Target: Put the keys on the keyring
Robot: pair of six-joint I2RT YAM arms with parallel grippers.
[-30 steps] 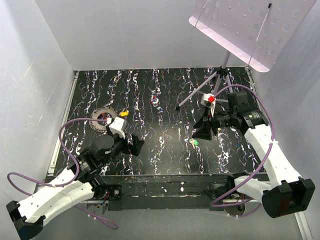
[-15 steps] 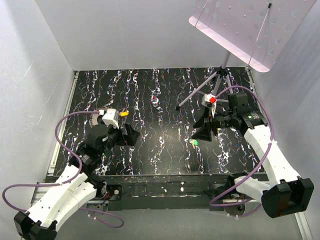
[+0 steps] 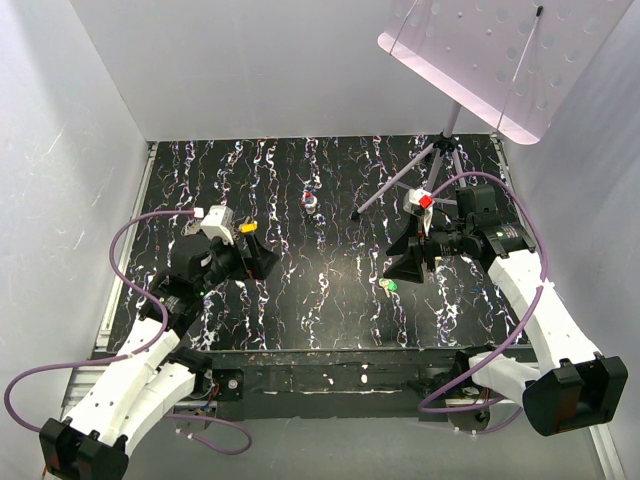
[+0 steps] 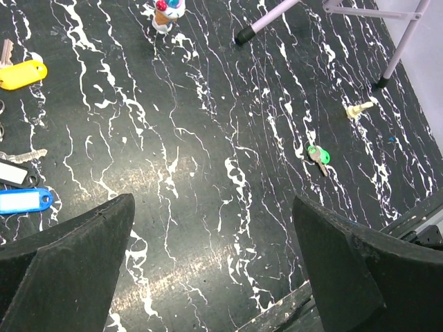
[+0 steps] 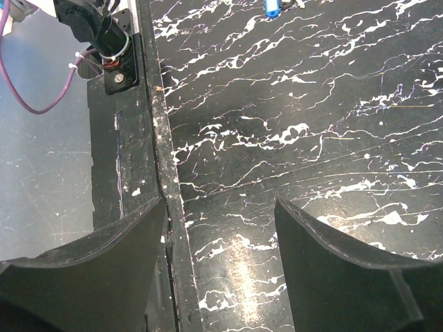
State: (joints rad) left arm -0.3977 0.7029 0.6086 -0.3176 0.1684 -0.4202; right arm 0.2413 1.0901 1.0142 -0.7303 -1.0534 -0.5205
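Observation:
My left gripper point(image 3: 257, 262) is open and empty, hovering just in front of the yellow key point(image 3: 247, 228). In the left wrist view the gripper point(image 4: 213, 207) has its jaws wide apart over bare table, with the yellow key point(image 4: 21, 72) and the blue key point(image 4: 24, 200) at the left edge and the green key point(image 4: 318, 156) to the right. My right gripper point(image 3: 405, 265) is open and empty just behind the green key point(image 3: 388, 286). The right wrist view shows that gripper point(image 5: 220, 207) above the table's front edge and the blue key point(image 5: 271, 7) far off. The keyring is mostly hidden under my left wrist. No red key shows.
A red-white-blue blob point(image 3: 310, 201) stands mid-table at the back. A small beige lump point(image 4: 358, 109) lies near the tripod legs point(image 3: 400, 185) of a stand at the back right. A plain silver key point(image 4: 28, 155) and a dark tag point(image 4: 10, 173) lie by the blue key.
My left arm has swung back and to the left, so its gripper now sits by the yellow key and its wrist covers most of the keyring. The right arm has barely moved.

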